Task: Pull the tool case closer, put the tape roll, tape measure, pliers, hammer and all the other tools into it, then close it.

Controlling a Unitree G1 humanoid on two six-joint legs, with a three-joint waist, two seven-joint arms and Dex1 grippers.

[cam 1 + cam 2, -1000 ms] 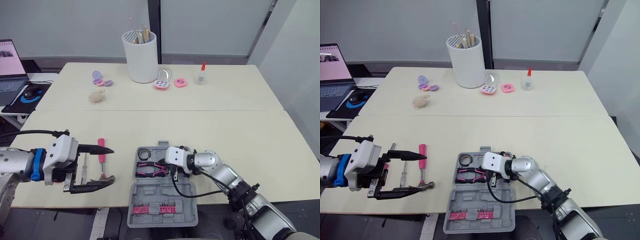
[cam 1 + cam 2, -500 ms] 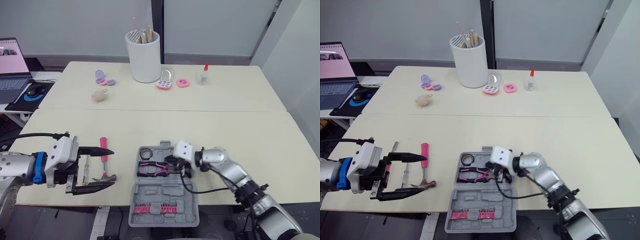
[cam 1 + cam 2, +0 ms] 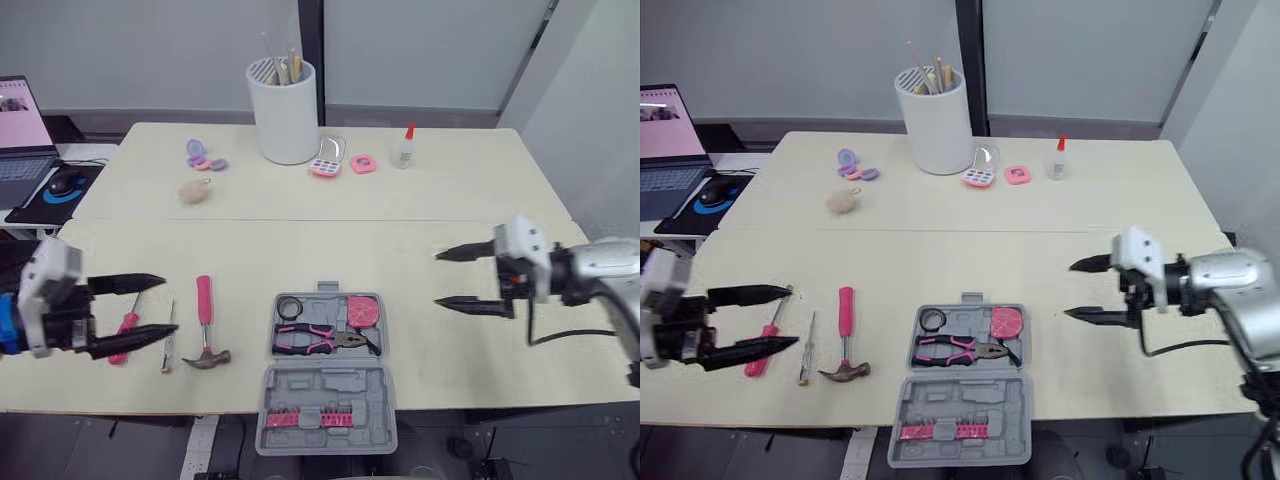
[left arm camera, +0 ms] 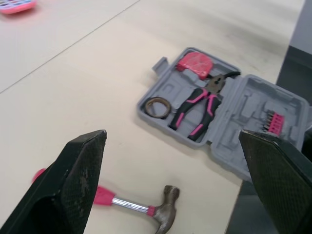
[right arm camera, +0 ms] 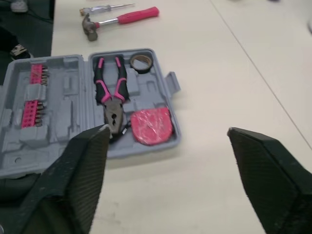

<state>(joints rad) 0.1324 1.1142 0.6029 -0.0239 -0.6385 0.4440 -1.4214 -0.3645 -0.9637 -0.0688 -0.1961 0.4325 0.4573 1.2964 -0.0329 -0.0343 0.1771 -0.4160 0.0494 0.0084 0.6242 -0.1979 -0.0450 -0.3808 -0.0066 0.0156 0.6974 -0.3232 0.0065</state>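
tool case point(image 3: 325, 388): 1 tape roll point(image 3: 289, 307), 1 pliers point(image 3: 315, 340), 1 tape measure point(image 3: 362, 311) | left fingers point(image 3: 125, 283), right fingers point(image 3: 465, 252) released

Pliers point(image 3: 318, 338), tape roll point(image 3: 289, 306) in tool case point(image 3: 322, 386), hammer point(image 3: 205, 326) to its left

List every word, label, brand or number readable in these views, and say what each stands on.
No text can be read in any view.
On the laptop screen: content too small to read.
On the glue bottle: any label is too small to read.
On the tool case and the tape measure: no readable marking.
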